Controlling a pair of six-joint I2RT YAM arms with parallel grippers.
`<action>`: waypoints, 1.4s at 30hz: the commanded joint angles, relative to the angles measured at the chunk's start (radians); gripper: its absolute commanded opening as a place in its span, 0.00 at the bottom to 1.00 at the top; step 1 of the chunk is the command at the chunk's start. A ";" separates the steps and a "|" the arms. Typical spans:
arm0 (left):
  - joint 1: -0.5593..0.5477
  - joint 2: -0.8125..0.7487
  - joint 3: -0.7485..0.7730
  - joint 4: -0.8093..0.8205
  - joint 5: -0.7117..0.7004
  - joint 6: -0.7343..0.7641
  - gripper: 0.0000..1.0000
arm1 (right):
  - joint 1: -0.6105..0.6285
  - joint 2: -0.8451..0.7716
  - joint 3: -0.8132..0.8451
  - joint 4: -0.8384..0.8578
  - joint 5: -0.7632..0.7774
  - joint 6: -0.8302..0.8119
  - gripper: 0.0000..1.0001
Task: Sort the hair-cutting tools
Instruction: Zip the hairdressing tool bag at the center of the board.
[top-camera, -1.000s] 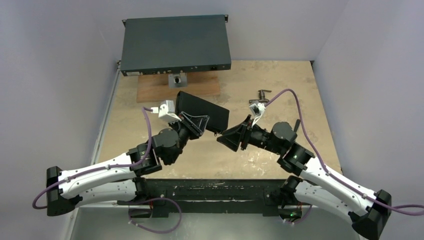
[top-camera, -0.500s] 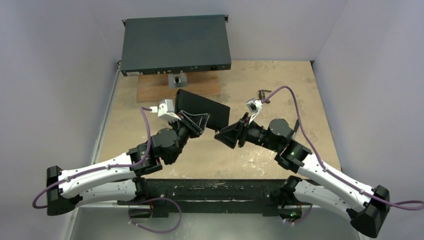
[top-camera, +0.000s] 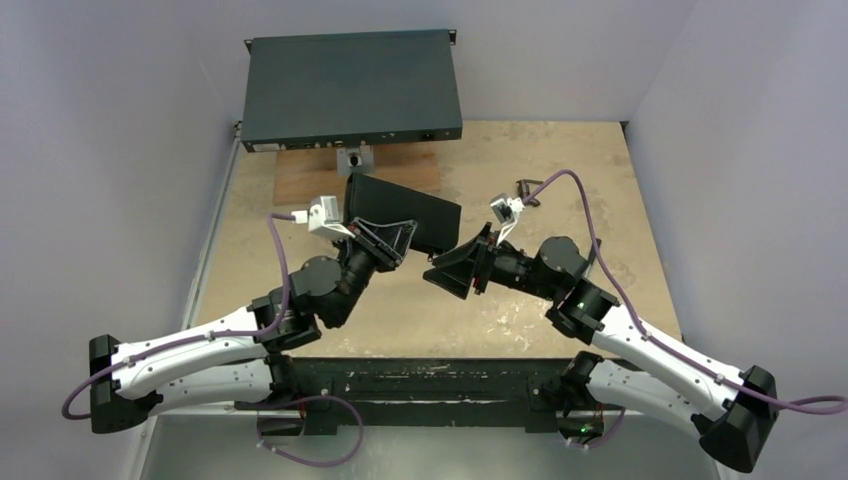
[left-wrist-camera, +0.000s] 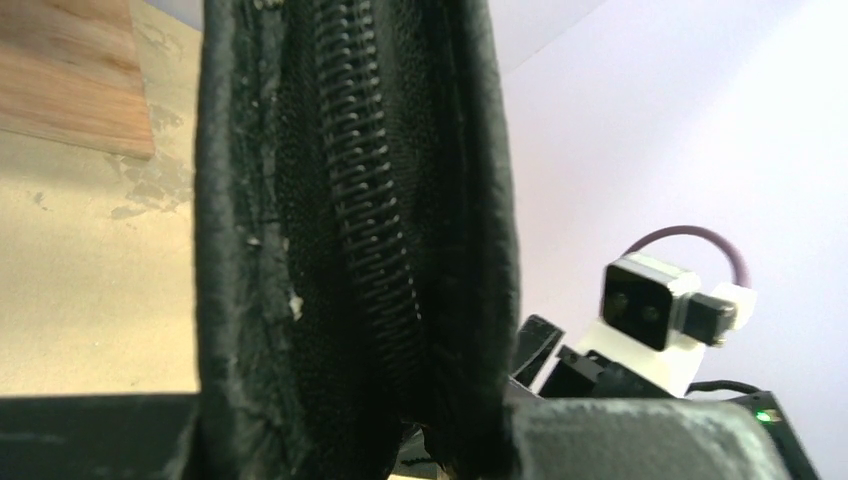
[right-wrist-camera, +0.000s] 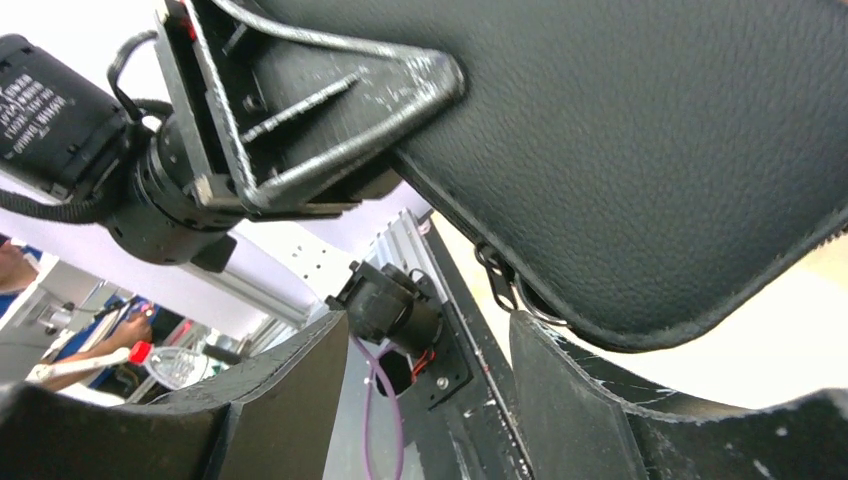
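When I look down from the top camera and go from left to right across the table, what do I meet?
Left end effector gripping the black pouch → right end effector, open → small dark metal fitting.

Robotics lab, test-cell setup. Two robot arms bolted to a black rail at the bench edge, purple cabling to the wrist cams. Plain pale partition walls box the bench on three sides. Rack-mount electronics unit at back. Right wrist view: open room beyond, w/ metal framing, a person's arm, a bottle.
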 joint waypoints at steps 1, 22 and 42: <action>-0.005 -0.055 0.013 0.139 0.018 0.024 0.00 | 0.002 0.008 0.026 0.020 -0.060 0.013 0.61; -0.005 -0.072 -0.017 0.191 0.100 -0.014 0.00 | -0.018 -0.009 -0.050 0.273 0.000 0.107 0.55; -0.005 -0.062 -0.037 0.183 0.137 -0.049 0.00 | -0.031 -0.027 -0.083 0.370 0.112 0.142 0.32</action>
